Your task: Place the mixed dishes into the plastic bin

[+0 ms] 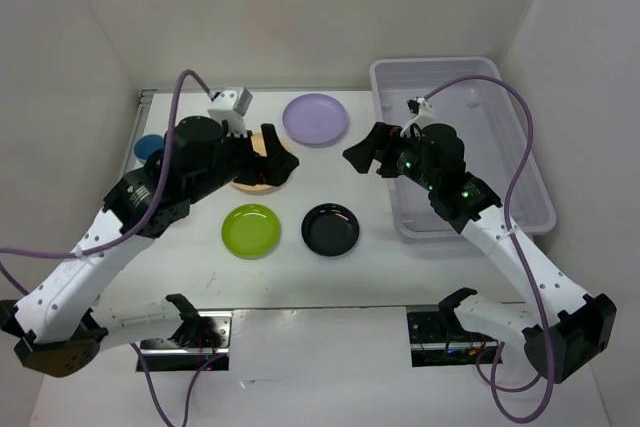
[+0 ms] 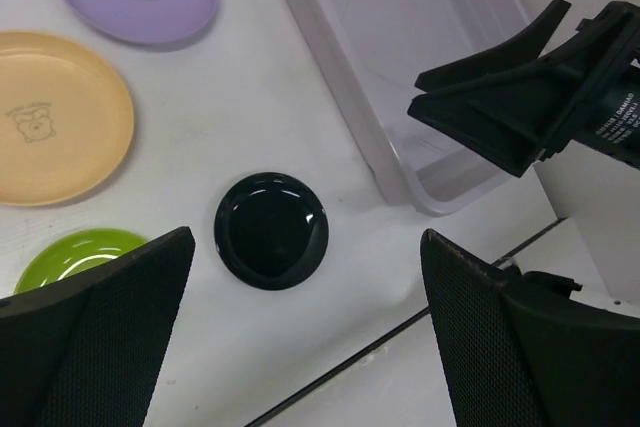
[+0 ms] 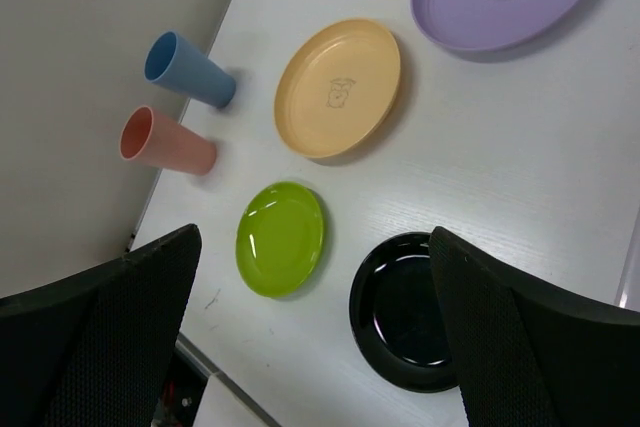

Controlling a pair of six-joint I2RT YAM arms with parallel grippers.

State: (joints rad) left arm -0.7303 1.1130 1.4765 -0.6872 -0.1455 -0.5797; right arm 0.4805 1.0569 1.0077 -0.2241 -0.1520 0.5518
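**Dishes out on the table, both grippers bare**

Pictured from overhead, largest first: plastic bin (image 1: pixel 435 65) at three o'clock, no dish visible inside. Lavender plate (image 1: pixel 315 119) at twelve. Pale orange plate (image 3: pixel 338 87) at ten, half hidden beneath the left gripper (image 1: pixel 275 162). Lime green plate (image 1: pixel 251 230) at eight and black plate (image 1: pixel 330 229) at six, near each other but not touching. Blue cup (image 1: pixel 149 147) out at the nine o'clock edge, with the salmon-red cup (image 3: pixel 165 142) just beside it, caught only by the right wrist camera.

Left gripper spread wide, holding nothing, hovering above the pale orange plate. Right gripper (image 1: pixel 368 152) likewise wide and empty, hanging just outside the bin's nine o'clock wall, with the black plate at seven o'clock from it and lower down.

Judged to be the opening step: lining up on a first dish, with none gripped and none binned. Next move likely calling for a descent onto one plate's rim, jaws straddling the edge, there being little else to pinch on so flat a dish. Then a lift and a carry toward three o'clock, clearing the bin's lip before release.
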